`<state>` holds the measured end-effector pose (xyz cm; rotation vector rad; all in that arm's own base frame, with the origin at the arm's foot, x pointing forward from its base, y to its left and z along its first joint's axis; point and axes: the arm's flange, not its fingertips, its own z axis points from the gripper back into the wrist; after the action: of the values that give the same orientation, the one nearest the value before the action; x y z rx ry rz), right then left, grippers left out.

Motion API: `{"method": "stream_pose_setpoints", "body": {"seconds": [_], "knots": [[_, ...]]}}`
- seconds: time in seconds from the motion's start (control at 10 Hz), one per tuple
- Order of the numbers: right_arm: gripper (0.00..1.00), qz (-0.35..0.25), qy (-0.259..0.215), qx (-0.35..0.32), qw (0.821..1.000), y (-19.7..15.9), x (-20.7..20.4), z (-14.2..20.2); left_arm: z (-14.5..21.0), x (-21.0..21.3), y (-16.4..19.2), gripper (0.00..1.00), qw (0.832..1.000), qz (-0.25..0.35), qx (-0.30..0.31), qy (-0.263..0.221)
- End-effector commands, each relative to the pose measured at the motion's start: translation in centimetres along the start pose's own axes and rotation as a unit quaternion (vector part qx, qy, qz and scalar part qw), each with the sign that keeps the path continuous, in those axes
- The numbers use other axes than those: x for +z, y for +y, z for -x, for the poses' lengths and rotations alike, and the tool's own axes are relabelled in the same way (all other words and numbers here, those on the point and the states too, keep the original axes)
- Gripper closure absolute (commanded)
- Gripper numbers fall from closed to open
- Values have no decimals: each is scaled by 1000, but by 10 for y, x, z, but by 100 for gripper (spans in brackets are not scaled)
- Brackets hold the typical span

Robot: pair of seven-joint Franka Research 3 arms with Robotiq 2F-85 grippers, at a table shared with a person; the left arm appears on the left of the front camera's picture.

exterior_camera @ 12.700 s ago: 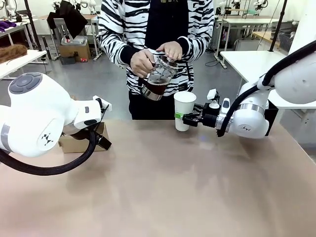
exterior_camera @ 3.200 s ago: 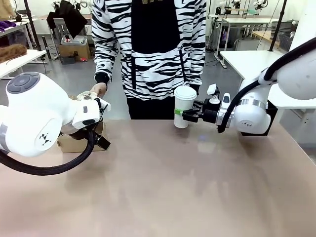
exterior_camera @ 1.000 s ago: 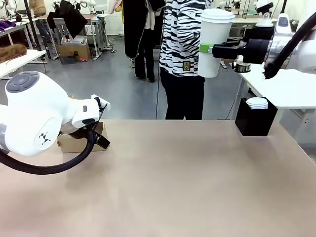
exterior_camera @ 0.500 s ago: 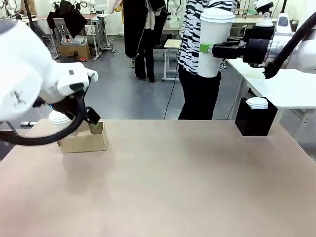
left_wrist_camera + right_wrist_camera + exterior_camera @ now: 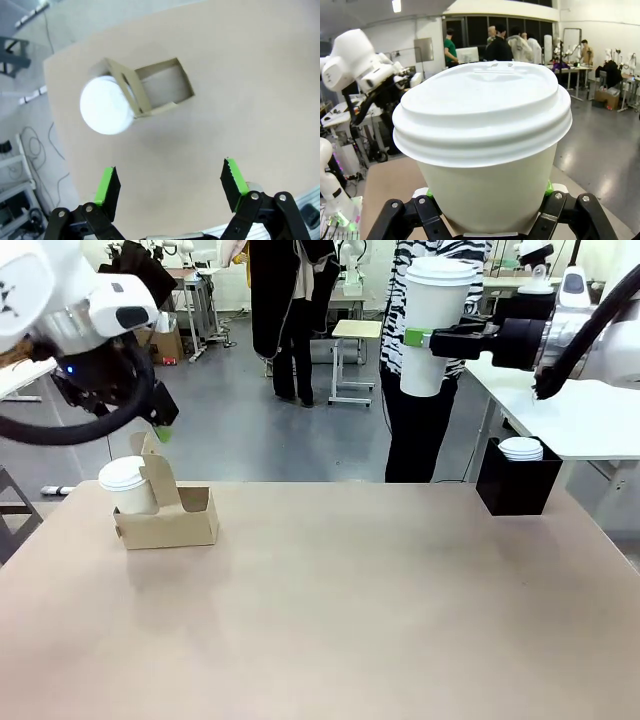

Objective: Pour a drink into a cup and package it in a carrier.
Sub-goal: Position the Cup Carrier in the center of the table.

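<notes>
The right claw [image 5: 420,337] is clamped on the lidded white paper cup [image 5: 435,320], gripping its wall around the middle. It holds the cup upright at the right side, well above the level of the desk [image 5: 400,620]. We judge that the upright hold keeps the drink level inside. We also judge that the height keeps the cup clear of the nearby black box [image 5: 515,488] and its stack of spare lids [image 5: 521,448]. The drink itself is hidden by lid and paper.

The left claw [image 5: 160,430] is spread wide and empty. It hangs above the cardboard carrier [image 5: 175,523], which stands on the left side of the desk, well apart from the cup. We judge that the claw is placed there to steady or take the carrier.

The front view gives the heights. The left wrist view looks down and adds the plan. A second lidded cup [image 5: 106,105] fills one compartment, the upright handle [image 5: 131,90] divides the carrier, and the other compartment lies open to receive the cup. The right wrist view adds that the lid [image 5: 482,107] sits evenly all round, with the claw's fingers at each side of the cup wall.
</notes>
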<state>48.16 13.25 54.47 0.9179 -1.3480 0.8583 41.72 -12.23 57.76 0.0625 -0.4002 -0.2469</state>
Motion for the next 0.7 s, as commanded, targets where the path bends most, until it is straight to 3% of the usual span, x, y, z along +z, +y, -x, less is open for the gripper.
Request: {"method": "stream_pose_setpoints", "body": {"seconds": [0.0, 0.3, 0.6], "knots": [[19, -3, -8, 11, 1000, -1, -3, -5, -39, -15, 13, 0, 998, -17, 59, 24], [19, -3, -8, 11, 1000, -1, -3, -5, -75, -56, 37, 0, 995, -10, 87, 56], [19, -3, -8, 11, 1000, -1, -3, -5, -83, -95, 50, 0, 992, 4, 101, 81]]}}
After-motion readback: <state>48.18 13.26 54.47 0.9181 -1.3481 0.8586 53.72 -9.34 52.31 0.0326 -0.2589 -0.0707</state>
